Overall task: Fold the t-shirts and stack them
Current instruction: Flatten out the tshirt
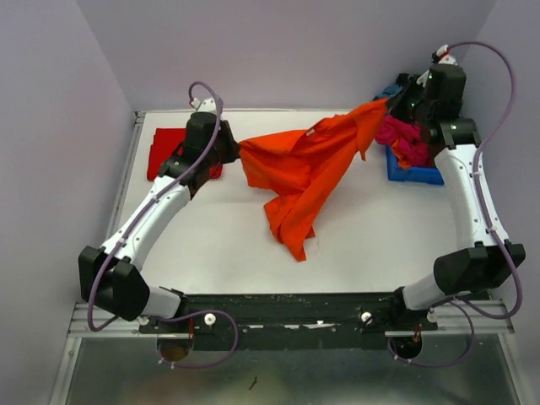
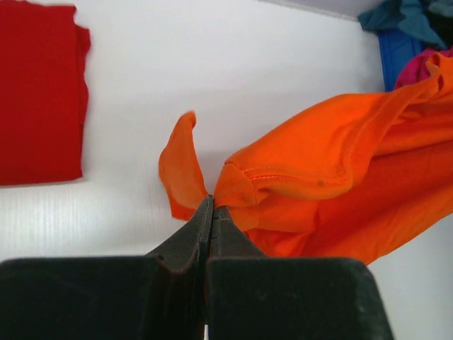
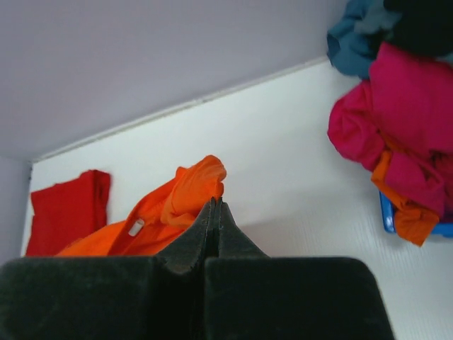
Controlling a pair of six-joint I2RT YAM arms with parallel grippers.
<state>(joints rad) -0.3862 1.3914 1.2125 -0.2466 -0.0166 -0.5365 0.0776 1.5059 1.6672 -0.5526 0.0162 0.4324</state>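
Note:
The bright orange t-shirt [image 1: 308, 173] hangs stretched between my two grippers above the table, its lower part drooping to the surface. My left gripper [image 1: 236, 150] is shut on its left end; in the left wrist view [image 2: 212, 202] the cloth [image 2: 333, 191] bunches at the fingertips. My right gripper [image 1: 384, 105] is shut on its right end; the right wrist view [image 3: 214, 204] shows an orange fold [image 3: 191, 195] at the tips. A folded red t-shirt [image 1: 169, 153] lies flat at the back left. Pink [image 1: 405, 139], grey-blue [image 1: 390, 88] and black shirts sit piled at the back right.
A blue bin [image 1: 413, 173] at the back right holds the shirt pile, also seen in the right wrist view [image 3: 400, 120]. Lilac walls close in the table at the back and both sides. The red shirt shows in the left wrist view [image 2: 39, 92].

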